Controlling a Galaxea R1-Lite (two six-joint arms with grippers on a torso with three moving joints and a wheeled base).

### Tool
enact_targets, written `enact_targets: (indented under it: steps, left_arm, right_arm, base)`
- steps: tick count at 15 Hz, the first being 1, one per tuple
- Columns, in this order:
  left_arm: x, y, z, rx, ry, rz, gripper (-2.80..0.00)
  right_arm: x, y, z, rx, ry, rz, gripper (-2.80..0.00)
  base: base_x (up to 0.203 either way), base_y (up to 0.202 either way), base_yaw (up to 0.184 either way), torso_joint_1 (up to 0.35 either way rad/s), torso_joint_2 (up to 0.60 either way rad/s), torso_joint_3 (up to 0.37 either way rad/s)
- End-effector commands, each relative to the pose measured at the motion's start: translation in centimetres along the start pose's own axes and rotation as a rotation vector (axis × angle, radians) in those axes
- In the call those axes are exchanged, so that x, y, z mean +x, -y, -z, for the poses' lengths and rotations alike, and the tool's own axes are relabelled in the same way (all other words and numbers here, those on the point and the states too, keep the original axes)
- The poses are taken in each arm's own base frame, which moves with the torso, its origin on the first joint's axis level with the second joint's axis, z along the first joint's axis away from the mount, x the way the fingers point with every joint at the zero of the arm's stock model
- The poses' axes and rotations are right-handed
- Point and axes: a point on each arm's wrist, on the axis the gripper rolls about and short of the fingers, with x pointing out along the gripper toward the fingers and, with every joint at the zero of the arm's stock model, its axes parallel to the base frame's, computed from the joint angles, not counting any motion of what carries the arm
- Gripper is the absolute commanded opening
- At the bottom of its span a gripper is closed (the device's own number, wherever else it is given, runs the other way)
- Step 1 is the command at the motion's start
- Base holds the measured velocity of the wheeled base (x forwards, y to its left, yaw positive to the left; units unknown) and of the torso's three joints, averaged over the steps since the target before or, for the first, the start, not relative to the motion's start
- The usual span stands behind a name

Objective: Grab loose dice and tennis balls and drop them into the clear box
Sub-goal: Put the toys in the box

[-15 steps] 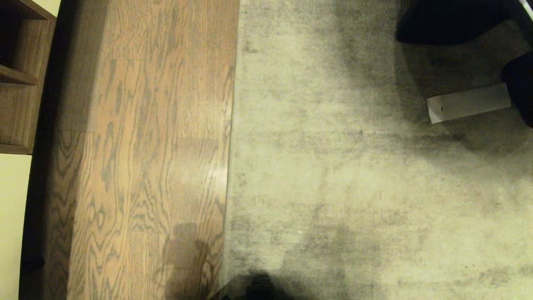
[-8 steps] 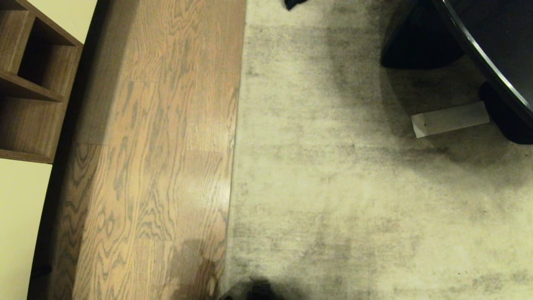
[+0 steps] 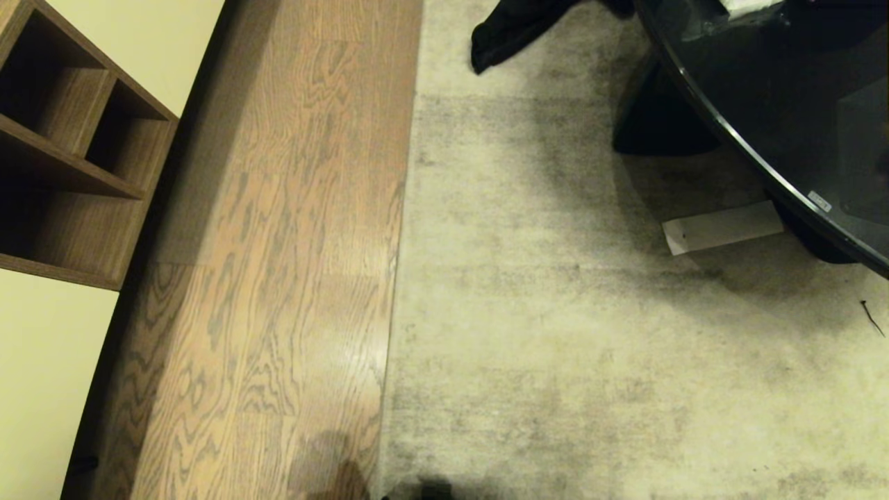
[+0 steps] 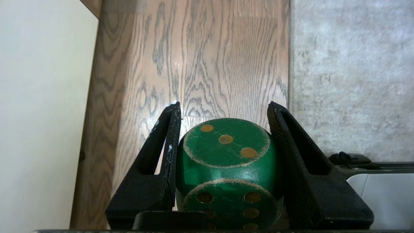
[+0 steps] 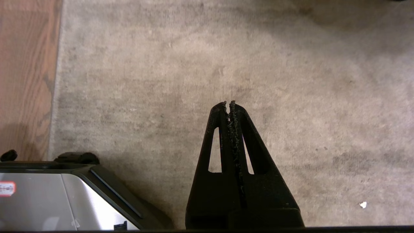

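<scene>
Left gripper (image 4: 223, 108) clamps green die (image 4: 228, 168) for carrying to the box; right gripper (image 5: 228, 104) clenched empty, table (image 3: 778, 104) at two o'clock.

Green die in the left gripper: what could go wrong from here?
The left gripper holds the green die deep between its fingers, above the wood floor; if the grip slackened, it might fall and roll. The head view shows no clear box, though it shows the rug and a black table.
</scene>
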Motion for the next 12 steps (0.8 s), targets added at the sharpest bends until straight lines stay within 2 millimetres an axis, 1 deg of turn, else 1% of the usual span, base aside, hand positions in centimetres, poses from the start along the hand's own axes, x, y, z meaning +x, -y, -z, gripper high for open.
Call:
enact_targets:
  steps: [1, 12]
  left_arm:
    - [0.01, 0.0, 0.03, 0.0, 0.0, 0.0, -2.8]
    - [0.01, 0.0, 0.03, 0.0, 0.0, 0.0, -2.8]
  right_arm:
    - [0.01, 0.0, -0.01, 0.0, 0.0, 0.0, -2.8]
    - [0.01, 0.0, -0.01, 0.0, 0.0, 0.001, -2.8]
  base:
    - [0.0, 0.0, 0.0, 0.001, 0.01, 0.202]
    - [0.0, 0.0, 0.0, 0.001, 0.0, 0.204]
